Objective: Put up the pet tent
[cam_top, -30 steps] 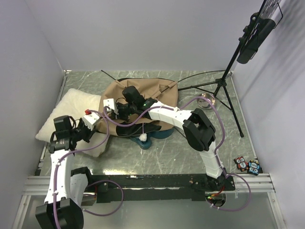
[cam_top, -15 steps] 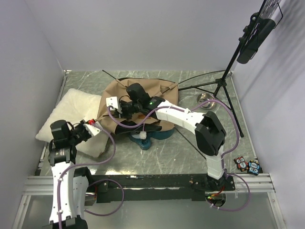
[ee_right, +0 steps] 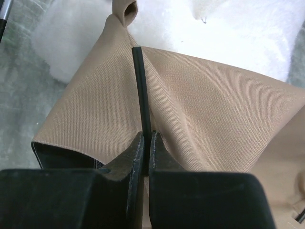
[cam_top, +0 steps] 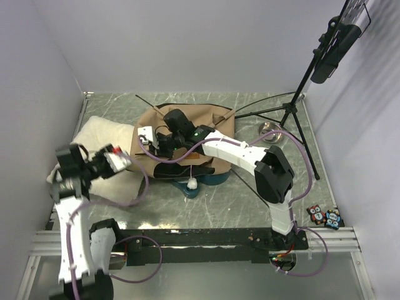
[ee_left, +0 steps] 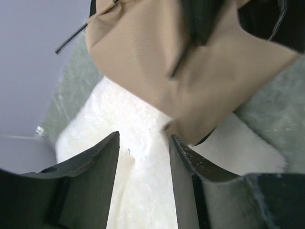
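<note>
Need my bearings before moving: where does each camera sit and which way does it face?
Top external: above and behind the bases, looking down at the table; both arms show.
Left wrist: faces pillow and pet tent past the open left gripper.
Right wrist: looks along the right gripper, shut on a pole.
Shared: all show pet tent and pillow.

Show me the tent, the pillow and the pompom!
pet tent (cam_top: 206, 115), top external view, on the tan fabric at its back.
pillow (cam_top: 100, 131), top external view, on its bare far part.
pompom (cam_top: 192, 184), top external view, on its middle.
</note>
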### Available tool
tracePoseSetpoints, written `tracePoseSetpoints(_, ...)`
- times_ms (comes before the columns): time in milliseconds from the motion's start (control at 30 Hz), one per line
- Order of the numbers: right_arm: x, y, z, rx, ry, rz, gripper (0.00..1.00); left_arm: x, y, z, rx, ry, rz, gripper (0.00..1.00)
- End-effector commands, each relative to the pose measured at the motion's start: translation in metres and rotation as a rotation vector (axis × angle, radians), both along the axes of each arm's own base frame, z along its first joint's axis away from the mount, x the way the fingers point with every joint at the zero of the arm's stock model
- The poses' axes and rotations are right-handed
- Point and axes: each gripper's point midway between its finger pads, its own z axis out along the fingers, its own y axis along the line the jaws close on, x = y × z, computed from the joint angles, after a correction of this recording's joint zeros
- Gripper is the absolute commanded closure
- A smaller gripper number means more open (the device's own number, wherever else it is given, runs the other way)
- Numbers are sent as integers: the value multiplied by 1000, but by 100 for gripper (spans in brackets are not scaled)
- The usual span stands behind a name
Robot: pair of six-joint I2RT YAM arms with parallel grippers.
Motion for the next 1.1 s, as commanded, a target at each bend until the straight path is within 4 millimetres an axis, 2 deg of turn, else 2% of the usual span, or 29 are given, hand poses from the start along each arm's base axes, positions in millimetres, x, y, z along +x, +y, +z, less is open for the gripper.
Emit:
tracePoseSetpoints(0, -14, -23, -50, -137, 168, -75, 100, -39, -9, -4, -237, 363, -39, 47)
tracePoseSetpoints(67, -14, -26, -59, -150, 171, -82, 100, -48, 4, -13, -360, 497, 35, 45)
tracePoseSetpoints(100, -13, -26, -61, -151, 171, -87, 100, -45, 15, -19, -411, 546, 102, 47)
tracePoseSetpoints(167, -14, -27, -68, -161, 177, -86, 100, -42, 27, -27, -465, 596, 156, 48)
tracePoseSetpoints(300, -15, -31, -77, -182, 172, -88, 100, -46, 17, -34, -500, 606, 130, 46)
tracePoseSetpoints(533, -18, -27, -79, -173, 174, -82, 100, -59, -2, -53, -399, 651, 24, 48)
tracePoseSetpoints(667, -19, -26, -72, -159, 165, -76, 100, -46, 4, -60, -435, 668, 54, 55)
tracePoseSetpoints(900, -25, -26, -65, -153, 158, -57, 100, -34, 3, -63, -403, 522, 28, 65)
tracePoseSetpoints(1067, -30, -23, -60, -144, 168, -45, 100, -25, 4, -66, -416, 481, 40, 73)
